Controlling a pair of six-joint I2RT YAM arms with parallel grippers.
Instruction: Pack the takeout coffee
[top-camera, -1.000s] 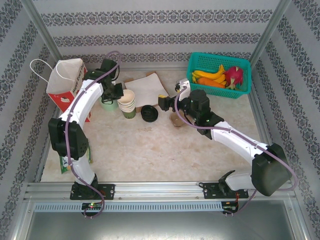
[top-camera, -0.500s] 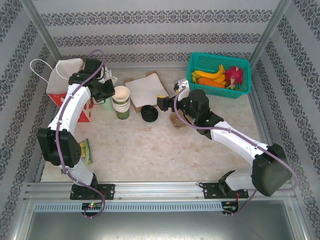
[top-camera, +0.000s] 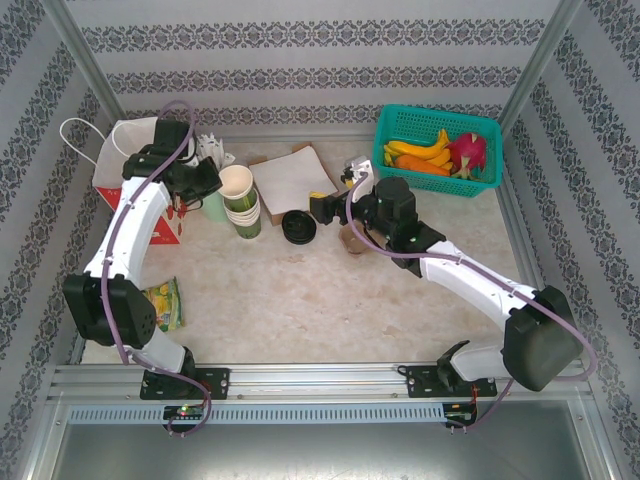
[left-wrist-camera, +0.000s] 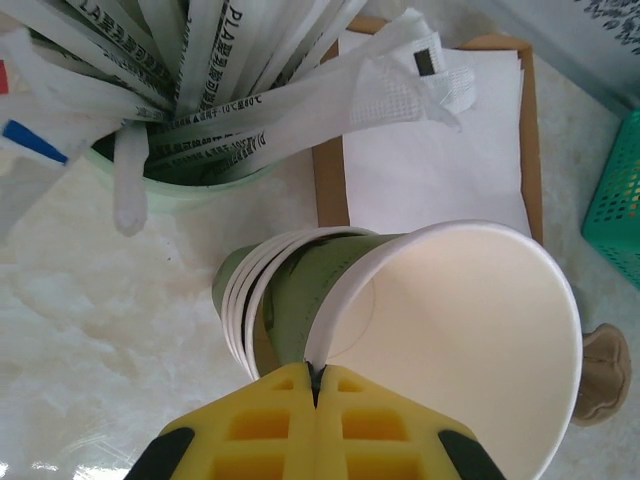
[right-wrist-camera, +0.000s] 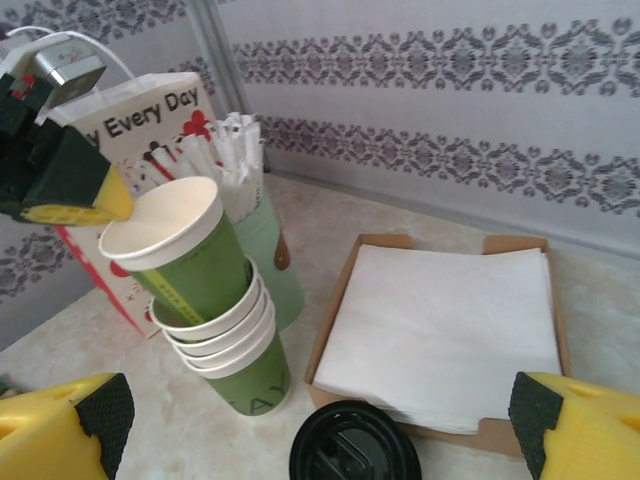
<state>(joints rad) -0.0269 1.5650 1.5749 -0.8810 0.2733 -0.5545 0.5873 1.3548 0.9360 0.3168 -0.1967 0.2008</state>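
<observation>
The takeout coffee is out of view. My left gripper (left-wrist-camera: 315, 375) is shut on the rim of the top green paper cup (left-wrist-camera: 460, 340), pinching its wall. That lidless cup (right-wrist-camera: 185, 255) is tilted and partly lifted out of the stack of green cups (right-wrist-camera: 235, 350), which stands left of centre (top-camera: 245, 215). A stack of black lids (top-camera: 298, 226) lies just right of the cups. My right gripper (right-wrist-camera: 320, 430) is open and hovers well above the table, a little apart from the cups.
A pale green cup of white sticks (top-camera: 212, 205) stands behind the stack. A cardboard tray of napkins (top-camera: 295, 170) sits at the back, a paper bag (top-camera: 135, 150) at the far left, a teal fruit basket (top-camera: 400, 125) back right. A snack packet (top-camera: 160, 303) lies front left.
My left arm has swung to the left and drawn the top cup up and askew from the stack. The snack packet has come further into view. My right gripper edged slightly left.
</observation>
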